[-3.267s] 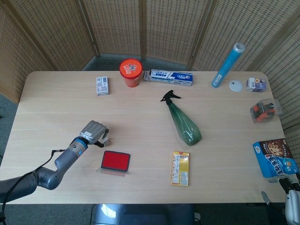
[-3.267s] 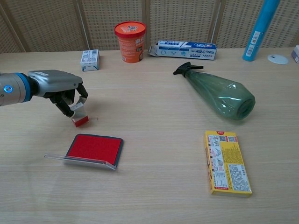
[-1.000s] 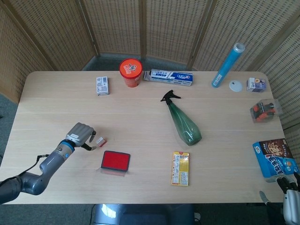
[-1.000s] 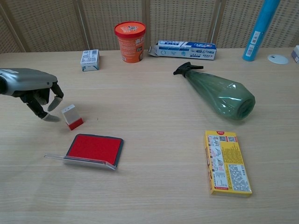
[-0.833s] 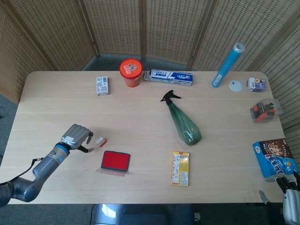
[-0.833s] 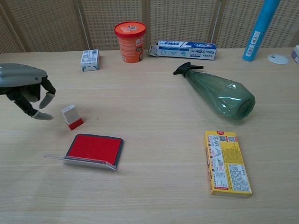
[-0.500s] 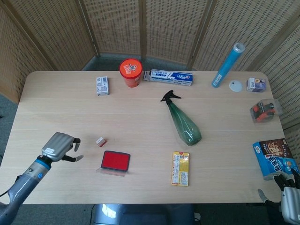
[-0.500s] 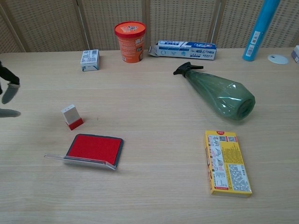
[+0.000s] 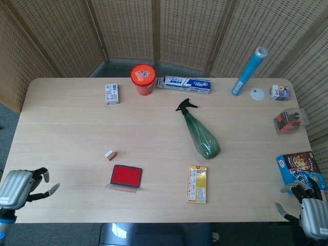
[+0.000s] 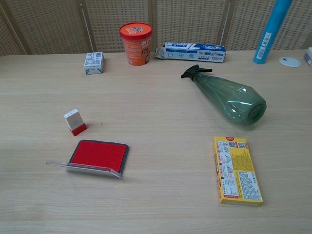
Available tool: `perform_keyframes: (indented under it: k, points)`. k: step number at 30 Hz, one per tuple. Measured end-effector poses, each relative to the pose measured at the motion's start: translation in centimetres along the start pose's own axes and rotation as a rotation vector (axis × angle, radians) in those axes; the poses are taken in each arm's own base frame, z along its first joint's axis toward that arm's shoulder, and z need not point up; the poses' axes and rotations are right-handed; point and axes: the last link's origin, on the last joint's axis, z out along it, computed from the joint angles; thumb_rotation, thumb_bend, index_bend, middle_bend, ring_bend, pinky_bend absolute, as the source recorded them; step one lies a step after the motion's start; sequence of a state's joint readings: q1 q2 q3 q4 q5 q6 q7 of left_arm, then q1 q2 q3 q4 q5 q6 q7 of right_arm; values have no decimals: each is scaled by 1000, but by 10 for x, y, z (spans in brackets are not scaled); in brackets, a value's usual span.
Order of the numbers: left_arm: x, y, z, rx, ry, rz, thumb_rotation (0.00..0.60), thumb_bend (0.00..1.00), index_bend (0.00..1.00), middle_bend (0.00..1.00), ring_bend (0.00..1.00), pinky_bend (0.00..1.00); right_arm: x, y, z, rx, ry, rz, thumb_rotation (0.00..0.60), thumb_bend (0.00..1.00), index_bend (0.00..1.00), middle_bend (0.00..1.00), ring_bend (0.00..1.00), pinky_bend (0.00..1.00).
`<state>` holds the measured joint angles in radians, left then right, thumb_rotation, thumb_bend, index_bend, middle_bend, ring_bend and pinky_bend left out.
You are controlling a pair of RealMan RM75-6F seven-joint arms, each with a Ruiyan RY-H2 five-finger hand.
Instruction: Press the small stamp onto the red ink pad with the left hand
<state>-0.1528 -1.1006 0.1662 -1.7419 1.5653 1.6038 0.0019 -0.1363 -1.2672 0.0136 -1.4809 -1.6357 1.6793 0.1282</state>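
My left hand (image 9: 18,187) sits above the table's (image 9: 66,118) front left corner, fingers spread, holding nothing. The small stamp (image 10: 75,122) stands on the table toward its left side, just behind the open red ink pad (image 10: 99,154), apart from it. My right hand (image 9: 309,215) sits above the front right corner, fingers apart, empty.
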Motion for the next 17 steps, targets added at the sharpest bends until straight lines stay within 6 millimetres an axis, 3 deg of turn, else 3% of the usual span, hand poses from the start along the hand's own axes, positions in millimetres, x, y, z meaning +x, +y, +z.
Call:
perform_keyframes:
  k: [6, 17]
  points:
    - [-3, -6, -29, 64, 24, -23, 464, 204, 623, 902, 766, 677, -1, -3, 6, 19, -14, -1, 592, 243, 446, 401, 269, 81]
    - [-9, 0, -23, 47, 5, -28, 463, 204, 622, 879, 760, 664, -2, -1, 7, 2, -22, -7, 593, 243, 446, 401, 269, 81]
